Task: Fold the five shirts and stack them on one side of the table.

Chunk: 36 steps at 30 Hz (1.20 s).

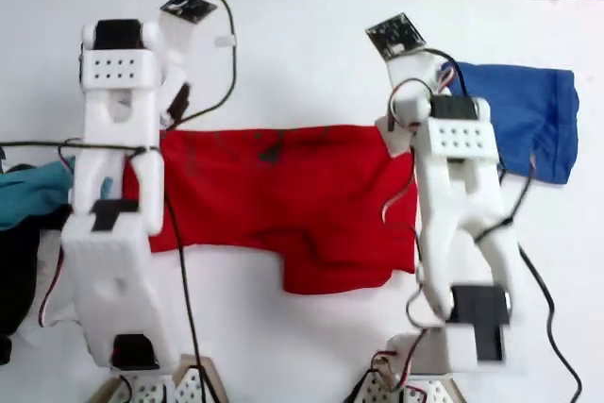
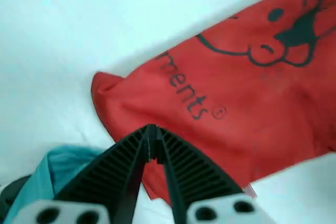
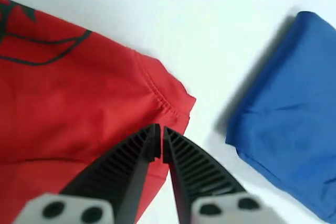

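Note:
A red shirt with a dark cartoon print lies spread across the middle of the white table, one part doubled over at its near edge. My left gripper is shut just above the red shirt near its left corner, with no cloth seen between the fingers. Over the sleeve hem of the red shirt at the shirt's right end, my right gripper is also shut and holds nothing. In the high view the left gripper and right gripper sit at the shirt's two far corners.
A folded blue shirt lies at the back right, close beside the right arm. A teal garment and dark clothes are heaped at the left edge. Cables trail over the red shirt and the table.

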Each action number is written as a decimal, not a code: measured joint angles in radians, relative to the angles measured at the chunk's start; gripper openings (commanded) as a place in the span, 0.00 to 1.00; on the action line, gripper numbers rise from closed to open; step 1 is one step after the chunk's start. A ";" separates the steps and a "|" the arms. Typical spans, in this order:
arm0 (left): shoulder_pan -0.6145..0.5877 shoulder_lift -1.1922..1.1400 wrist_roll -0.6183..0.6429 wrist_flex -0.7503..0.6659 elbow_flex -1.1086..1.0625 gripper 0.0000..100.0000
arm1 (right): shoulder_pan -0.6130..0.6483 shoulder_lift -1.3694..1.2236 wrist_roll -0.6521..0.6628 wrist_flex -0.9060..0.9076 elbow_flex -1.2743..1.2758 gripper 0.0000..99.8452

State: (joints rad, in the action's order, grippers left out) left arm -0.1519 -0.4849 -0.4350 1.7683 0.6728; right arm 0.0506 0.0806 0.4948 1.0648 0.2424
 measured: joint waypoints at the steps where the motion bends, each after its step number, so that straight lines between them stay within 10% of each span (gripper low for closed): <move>1: 0.008 0.055 0.002 0.000 -0.054 0.03 | 0.000 0.043 0.000 0.000 0.035 0.02; 10: -0.017 0.559 -0.003 -0.110 -0.718 0.03 | 0.000 0.433 0.000 0.005 0.358 0.02; 20: -0.184 0.747 -0.040 -0.555 -1.386 0.03 | 0.000 0.735 0.000 0.008 0.655 0.02; 36: -0.203 0.176 0.041 -0.649 -0.928 0.03 | 0.000 0.825 0.000 0.058 0.761 0.02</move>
State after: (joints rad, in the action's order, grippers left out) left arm -0.3544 -0.3084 -0.3936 1.1193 -0.2555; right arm 0.0506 0.9060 0.4948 1.1231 1.0035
